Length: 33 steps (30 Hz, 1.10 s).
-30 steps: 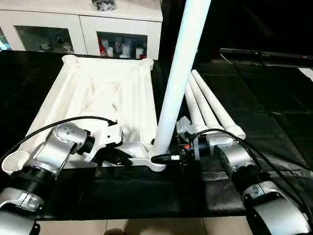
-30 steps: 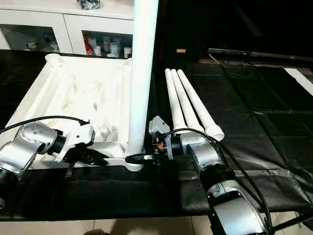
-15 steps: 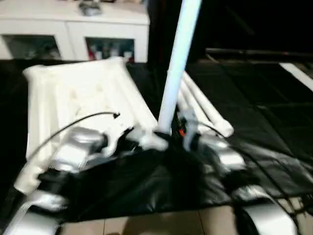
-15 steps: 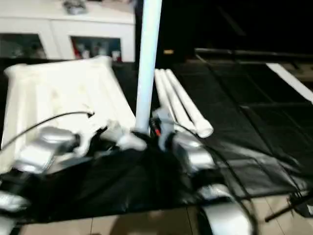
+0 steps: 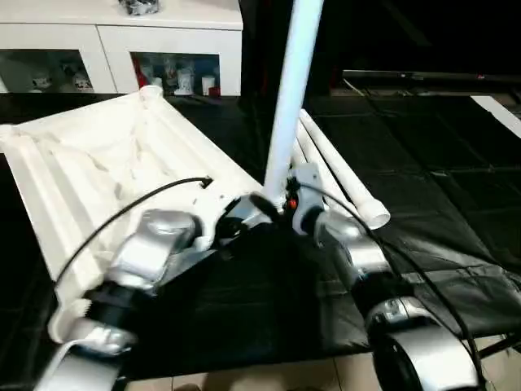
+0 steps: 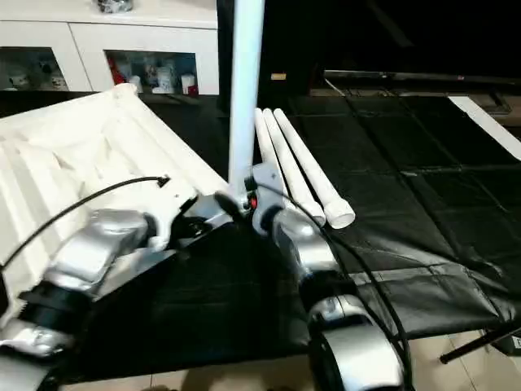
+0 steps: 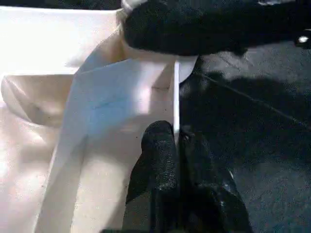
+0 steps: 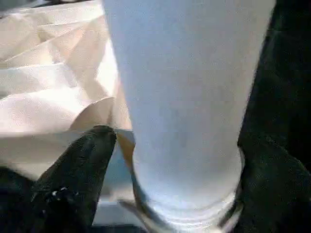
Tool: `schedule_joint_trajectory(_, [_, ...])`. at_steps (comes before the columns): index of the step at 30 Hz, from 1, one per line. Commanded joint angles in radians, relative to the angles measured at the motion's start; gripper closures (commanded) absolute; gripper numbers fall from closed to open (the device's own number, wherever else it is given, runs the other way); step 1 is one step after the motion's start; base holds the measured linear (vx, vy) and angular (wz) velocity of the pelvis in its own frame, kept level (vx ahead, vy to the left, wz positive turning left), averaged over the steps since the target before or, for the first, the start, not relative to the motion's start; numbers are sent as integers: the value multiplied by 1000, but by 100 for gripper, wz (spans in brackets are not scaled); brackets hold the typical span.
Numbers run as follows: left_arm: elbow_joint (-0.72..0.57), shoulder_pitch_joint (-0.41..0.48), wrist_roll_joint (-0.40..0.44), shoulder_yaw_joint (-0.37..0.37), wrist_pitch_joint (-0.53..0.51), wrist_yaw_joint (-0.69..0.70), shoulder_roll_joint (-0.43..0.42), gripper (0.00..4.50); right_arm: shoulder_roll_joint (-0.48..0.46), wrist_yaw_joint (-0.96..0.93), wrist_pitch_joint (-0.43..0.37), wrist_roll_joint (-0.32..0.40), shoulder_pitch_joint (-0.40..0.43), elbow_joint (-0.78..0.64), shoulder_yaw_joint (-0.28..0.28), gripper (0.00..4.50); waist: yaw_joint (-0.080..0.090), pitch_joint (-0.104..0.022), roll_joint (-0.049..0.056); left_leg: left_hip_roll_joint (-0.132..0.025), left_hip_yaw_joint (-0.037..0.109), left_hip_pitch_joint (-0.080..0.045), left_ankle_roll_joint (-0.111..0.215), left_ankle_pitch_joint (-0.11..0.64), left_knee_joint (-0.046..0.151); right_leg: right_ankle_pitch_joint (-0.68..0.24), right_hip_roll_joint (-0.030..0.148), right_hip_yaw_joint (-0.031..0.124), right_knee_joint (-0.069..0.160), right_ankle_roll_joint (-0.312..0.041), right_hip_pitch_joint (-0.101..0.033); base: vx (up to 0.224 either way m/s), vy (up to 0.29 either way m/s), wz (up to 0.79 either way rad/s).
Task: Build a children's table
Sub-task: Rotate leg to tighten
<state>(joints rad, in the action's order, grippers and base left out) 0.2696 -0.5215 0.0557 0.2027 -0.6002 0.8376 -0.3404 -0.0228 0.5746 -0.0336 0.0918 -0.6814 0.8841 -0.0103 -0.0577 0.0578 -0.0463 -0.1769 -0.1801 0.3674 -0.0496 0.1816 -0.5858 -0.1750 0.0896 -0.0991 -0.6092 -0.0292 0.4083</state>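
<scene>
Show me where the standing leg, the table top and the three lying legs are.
standing leg point(image 5: 291, 90), left eye view, middle of its shaft.
table top point(image 5: 98, 163), left eye view, ribbed underside.
three lying legs point(image 6: 297, 171), right eye view, middle of the bundle.

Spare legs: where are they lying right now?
The three spare legs lie side by side on the black mat, just right of the standing leg, beyond the right gripper.
</scene>
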Motion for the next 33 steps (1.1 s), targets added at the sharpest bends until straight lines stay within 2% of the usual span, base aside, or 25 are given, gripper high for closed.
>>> schedule_joint_trajectory(1, [-48,3,-19,7,72,69,-33,450,19,118,-2,26,30,-22,-43,10,-7,-68,13,-57,19,-9,54,161,67,-162,75,63,66,-223,-59,0,0,0])
schedule_joint_trajectory(3, [-52,12,-26,10,88,94,-52,450,36,150,0,35,37,-37,-41,5,-4,-65,13,-61,21,-9,40,199,71,-207,75,64,69,-215,-58,0,0,0])
schedule_joint_trajectory(4, [-48,26,-32,17,133,152,-96,450,77,239,2,48,56,-80,-52,5,-3,-64,15,-63,21,-13,27,219,73,-226,74,64,71,-213,-54,0,0,0])
schedule_joint_trajectory(6, [-42,40,-40,22,176,218,-140,450,121,344,-4,67,76,-130,-61,5,-4,-63,13,-63,23,-12,21,242,76,-237,72,65,72,-200,-56,0,0,0])
schedule_joint_trajectory(8, [-40,50,-49,31,230,267,-172,450,152,432,-15,84,89,-166,-70,5,-9,-64,14,-63,22,-14,29,240,74,-225,73,66,71,-200,-55,0,0,0])
schedule_joint_trajectory(13, [-33,59,-92,56,276,419,-239,450,223,622,-33,101,91,-200,-100,5,-16,-64,11,-63,19,-14,32,210,72,-197,75,66,65,-225,-55,0,0,0])
schedule_joint_trajectory(17, [-13,50,-115,68,315,502,-262,450,254,704,-9,84,82,-195,-143,5,-35,-63,11,-65,15,-17,25,204,72,-204,74,65,63,-229,-52,0,0,0])
schedule_joint_trajectory(24, [24,21,-115,103,374,588,-275,450,260,801,27,52,61,-169,-201,5,-49,-62,8,-67,15,-22,1,237,73,-257,77,66,66,-217,-48,0,0,0])
schedule_joint_trajectory(28, [31,10,-110,113,382,599,-270,450,257,820,41,36,50,-146,-223,22,-51,-64,6,-68,16,-19,-3,228,74,-245,78,66,63,-215,-50,0,0,0])
schedule_joint_trajectory(33, [46,4,-107,118,398,608,-271,450,255,832,54,38,37,-122,-228,64,-50,-65,4,-66,16,-15,4,204,71,-229,78,66,61,-216,-54,0,0,0])
